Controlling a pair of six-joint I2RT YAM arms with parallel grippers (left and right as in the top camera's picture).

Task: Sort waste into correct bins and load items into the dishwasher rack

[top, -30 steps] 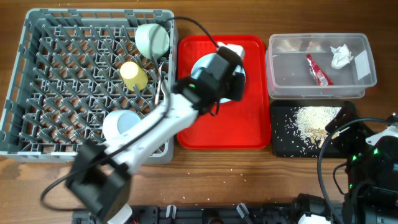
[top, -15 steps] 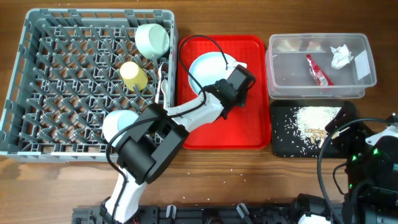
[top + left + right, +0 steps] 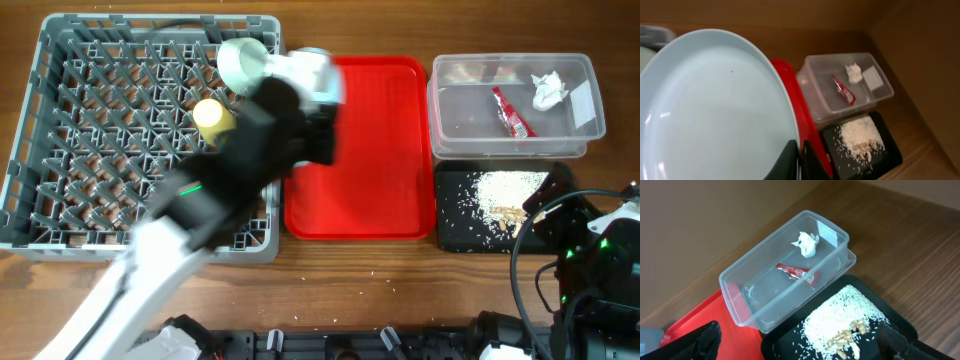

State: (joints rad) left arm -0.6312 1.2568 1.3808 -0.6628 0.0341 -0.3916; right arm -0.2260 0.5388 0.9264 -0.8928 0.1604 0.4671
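My left gripper point(image 3: 799, 161) is shut on the rim of the round light blue plate point(image 3: 715, 110), which fills the left half of the left wrist view. In the overhead view the blurred left gripper point(image 3: 315, 100) holds the plate point(image 3: 303, 70) above the seam between the grey dishwasher rack point(image 3: 60, 130) and the red tray point(image 3: 370, 160). A pale green bowl point(image 3: 241, 62) and a yellow cup point(image 3: 213, 118) sit in the rack. The clear tub point(image 3: 460, 120) holds the napkin point(image 3: 548, 90) and red wrapper point(image 3: 510, 112). The black tray point(image 3: 455, 225) holds rice scraps point(image 3: 505, 190). My right gripper point(image 3: 802, 350) is open above the black tray point(image 3: 785, 340). The fork and spoon are hidden.
The left arm point(image 3: 190, 210) crosses the rack's front right corner. The right arm's body and cables point(image 3: 590, 270) fill the table's front right. The clear tub point(image 3: 765, 287) and red tray point(image 3: 695, 320) also show in the right wrist view.
My left gripper has lifted the plate off the red tray and swung it left and back toward the rack. The red tray is now bare. The right arm has not moved.
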